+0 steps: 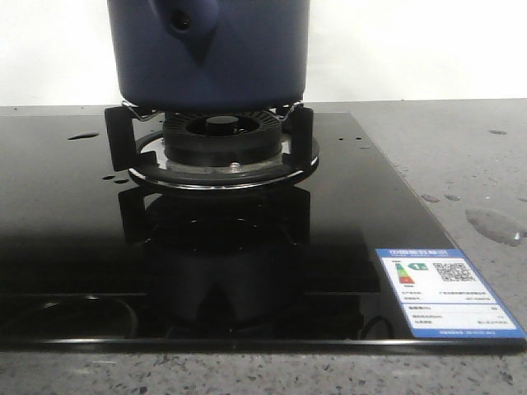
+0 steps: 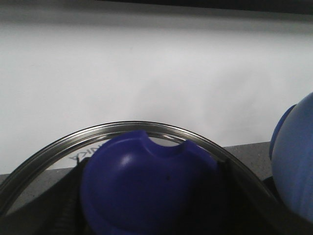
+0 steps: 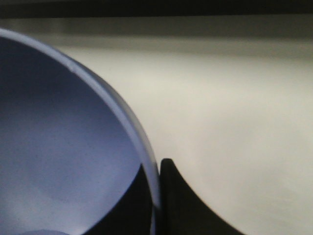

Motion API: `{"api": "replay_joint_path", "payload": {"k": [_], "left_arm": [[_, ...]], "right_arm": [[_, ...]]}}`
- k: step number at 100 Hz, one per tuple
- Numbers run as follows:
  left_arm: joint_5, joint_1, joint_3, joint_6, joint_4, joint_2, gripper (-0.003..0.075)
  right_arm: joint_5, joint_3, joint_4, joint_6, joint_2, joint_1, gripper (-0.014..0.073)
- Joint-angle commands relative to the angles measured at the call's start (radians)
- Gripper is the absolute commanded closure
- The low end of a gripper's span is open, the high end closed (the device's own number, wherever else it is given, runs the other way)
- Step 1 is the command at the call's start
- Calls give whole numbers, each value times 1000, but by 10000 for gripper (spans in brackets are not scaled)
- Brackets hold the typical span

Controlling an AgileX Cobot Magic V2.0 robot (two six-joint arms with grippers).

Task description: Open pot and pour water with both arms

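Observation:
The dark navy pot (image 1: 210, 53) is at the top of the front view, its base level with the tops of the burner's pan supports (image 1: 123, 136); I cannot tell whether it touches them. Its handle mount with a round hole (image 1: 183, 20) faces me. No gripper shows in the front view. My left gripper (image 2: 151, 196) is shut on the blue knob (image 2: 146, 181) of a glass lid with a steel rim (image 2: 146, 126), held beside the pot's wall (image 2: 296, 166). My right gripper (image 3: 155, 196) is shut on the pot's rim (image 3: 122, 117), one finger inside and one outside.
The gas burner (image 1: 221, 136) sits on a black glass cooktop (image 1: 74, 247) with an energy label (image 1: 445, 292) at its front right corner. Water drops (image 1: 494, 224) lie on the grey counter to the right. A white wall stands behind.

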Motion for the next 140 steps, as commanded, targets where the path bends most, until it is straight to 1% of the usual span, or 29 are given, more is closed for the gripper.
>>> {"api": "replay_joint_path", "payload": {"k": [1, 15, 29, 44, 91, 109, 140], "left_arm": [[-62, 2, -40, 1, -48, -33, 372], [-62, 2, -40, 1, -48, -33, 372], [-62, 2, -40, 1, -48, -33, 372], [-62, 2, -40, 1, -48, -33, 372], [-64, 2, -40, 1, -48, -33, 372], [-64, 2, -40, 1, -48, -33, 372], [-64, 2, -40, 1, -48, -33, 372]], "right_arm": [[-136, -24, -8, -5, -56, 1, 646], [-281, 2, -18, -5, -56, 2, 646], [-373, 34, -30, -5, -56, 8, 647], [-425, 44, -70, -3, -56, 12, 650], [-619, 44, -310, 4, -56, 12, 650], [-709, 44, -347, 4, -56, 12, 650], [-712, 43, -347, 4, -56, 12, 650]]}}
